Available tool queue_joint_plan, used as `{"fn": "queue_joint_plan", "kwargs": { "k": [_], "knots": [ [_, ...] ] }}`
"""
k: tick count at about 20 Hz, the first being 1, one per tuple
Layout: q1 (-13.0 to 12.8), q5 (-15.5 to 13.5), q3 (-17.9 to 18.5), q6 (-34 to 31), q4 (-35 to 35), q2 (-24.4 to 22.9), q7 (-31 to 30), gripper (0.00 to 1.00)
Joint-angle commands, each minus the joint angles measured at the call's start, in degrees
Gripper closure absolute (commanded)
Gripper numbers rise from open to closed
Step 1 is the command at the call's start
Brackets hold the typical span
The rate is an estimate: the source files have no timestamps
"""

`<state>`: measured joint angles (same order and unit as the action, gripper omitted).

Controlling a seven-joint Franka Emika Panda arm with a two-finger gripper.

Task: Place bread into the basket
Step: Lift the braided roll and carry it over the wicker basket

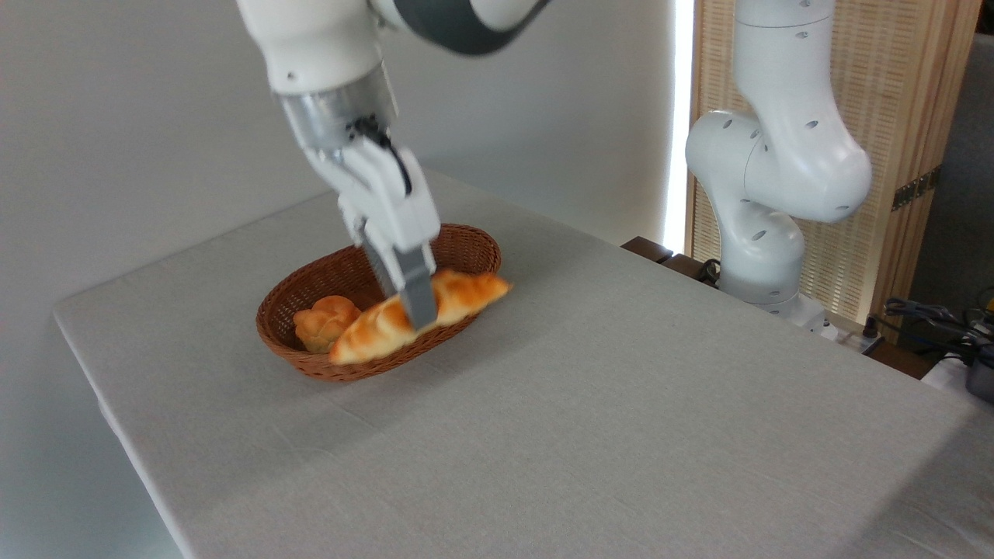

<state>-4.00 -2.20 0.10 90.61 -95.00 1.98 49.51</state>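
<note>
The bread (458,295), a long golden-orange loaf, is held in the air above the oval wicker basket (311,283), its right tip sticking out past the rim. My gripper (415,310) reaches down from above and is shut on the bread at its middle; one grey finger (418,299) covers the loaf's centre.
A small round knotted bun (324,320) sits inside the basket at its left end, below the loaf's left tip. The arm's white base (765,248) stands at the table's far right. Cables (943,322) lie beyond the right edge. Grey cloth covers the table (582,404).
</note>
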Motion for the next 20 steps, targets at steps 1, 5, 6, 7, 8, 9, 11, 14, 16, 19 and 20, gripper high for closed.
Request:
{"fn": "queue_joint_plan", "kwargs": {
  "k": [1, 5, 6, 7, 8, 9, 11, 14, 16, 19, 20],
  "knots": [
    [-5.4, -0.3, 0.1, -3.2, -6.4, -7.4, -0.8, 0.65],
    [-14.4, -0.3, 0.1, -2.8, -12.8, -10.9, -2.7, 0.59],
    [-16.5, -0.3, 0.1, -2.2, -13.4, -10.6, -4.0, 0.58],
    [-18.2, -0.3, 0.1, -1.3, -13.9, -10.4, -4.7, 0.58],
    [-19.3, -0.3, 0.1, 0.2, -14.8, -10.4, -4.9, 0.57],
    [-19.9, -0.3, 0.1, 1.7, -15.6, -10.3, -5.0, 0.54],
    [-20.3, -1.7, 0.1, 5.4, -17.0, -10.2, -5.1, 0.49],
    [-21.5, -5.0, 0.0, 10.4, -20.3, -9.9, -9.4, 0.47],
    [-21.7, -6.2, -1.5, 12.8, -20.9, -8.7, -13.5, 0.27],
    [-21.7, -6.6, -2.3, 15.9, -21.6, -8.0, -17.6, 0.00],
    [-21.8, -6.8, -2.3, 16.4, -21.7, -7.8, -17.9, 0.00]
  ]
}}
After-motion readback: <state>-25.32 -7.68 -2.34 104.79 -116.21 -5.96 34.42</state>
